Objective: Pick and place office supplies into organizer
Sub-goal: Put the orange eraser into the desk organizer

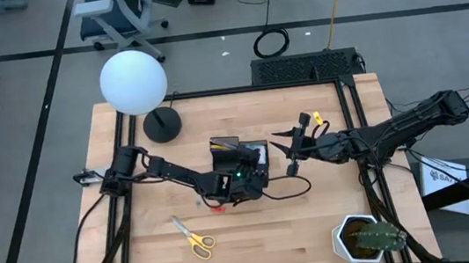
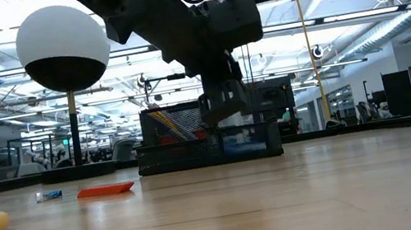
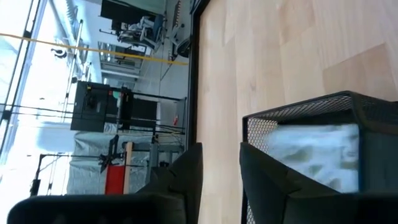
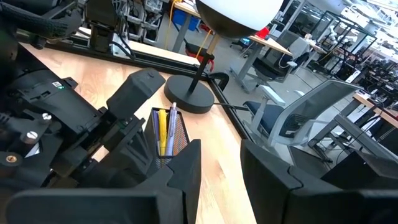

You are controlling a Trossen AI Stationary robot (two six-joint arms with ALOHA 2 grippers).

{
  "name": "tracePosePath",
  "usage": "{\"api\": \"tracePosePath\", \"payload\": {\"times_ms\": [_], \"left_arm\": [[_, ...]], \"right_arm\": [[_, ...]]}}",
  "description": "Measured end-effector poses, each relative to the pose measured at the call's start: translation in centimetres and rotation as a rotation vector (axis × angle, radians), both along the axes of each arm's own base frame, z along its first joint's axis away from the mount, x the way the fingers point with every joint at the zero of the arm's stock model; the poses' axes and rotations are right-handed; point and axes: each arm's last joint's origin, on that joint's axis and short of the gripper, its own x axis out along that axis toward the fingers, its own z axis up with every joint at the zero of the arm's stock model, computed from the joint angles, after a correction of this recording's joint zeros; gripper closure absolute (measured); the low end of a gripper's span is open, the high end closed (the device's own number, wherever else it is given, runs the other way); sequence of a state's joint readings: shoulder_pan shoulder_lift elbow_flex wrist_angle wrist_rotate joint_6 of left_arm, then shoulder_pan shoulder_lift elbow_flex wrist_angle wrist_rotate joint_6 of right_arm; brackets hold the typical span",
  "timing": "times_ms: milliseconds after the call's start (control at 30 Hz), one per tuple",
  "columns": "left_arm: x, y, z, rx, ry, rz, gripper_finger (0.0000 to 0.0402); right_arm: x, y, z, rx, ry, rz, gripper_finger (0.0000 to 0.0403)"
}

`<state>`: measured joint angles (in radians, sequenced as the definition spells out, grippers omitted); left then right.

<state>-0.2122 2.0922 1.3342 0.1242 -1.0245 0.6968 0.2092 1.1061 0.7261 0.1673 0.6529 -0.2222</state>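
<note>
- The organizer (image 1: 239,159) is a black mesh tray in the middle of the table, one section taller; I see yellow and silver pens (image 4: 164,130) standing in the tall part, and something pale behind the mesh wall of the low part.
- My left gripper (image 1: 239,184) sits over the organizer's low end, arm stretched in from the left; its dark fingers (image 3: 186,177) are a little apart with nothing between them.
- My right gripper (image 1: 288,150) hangs just right of the organizer, jaws parted, empty.
- Yellow-handled scissors (image 1: 194,237) lie flat on the wood, near the front-left of the organizer.
- A flat red piece (image 2: 105,190) and a tiny blue pin (image 2: 49,194) lie close to the organizer.
- The lamp (image 1: 134,83), a white globe on a round black base, stands behind the organizer to its left.
</note>
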Motion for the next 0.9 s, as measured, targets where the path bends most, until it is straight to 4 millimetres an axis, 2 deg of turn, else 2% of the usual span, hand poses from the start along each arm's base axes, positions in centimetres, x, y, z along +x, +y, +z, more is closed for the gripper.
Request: {"api": "tracePosePath", "payload": {"times_ms": [367,900], "left_arm": [[-0.2,-0.8,0.1,0.033,0.001,0.013,0.0289],[-1.0,-4.3,0.1,0.084,0.035,-0.062,0.0289]], "right_arm": [[0.0,0.0,0.0,0.000,0.000,0.000,0.0298],[0.0,0.0,-0.1,-0.002,0.011,0.000,0.0298]]}}
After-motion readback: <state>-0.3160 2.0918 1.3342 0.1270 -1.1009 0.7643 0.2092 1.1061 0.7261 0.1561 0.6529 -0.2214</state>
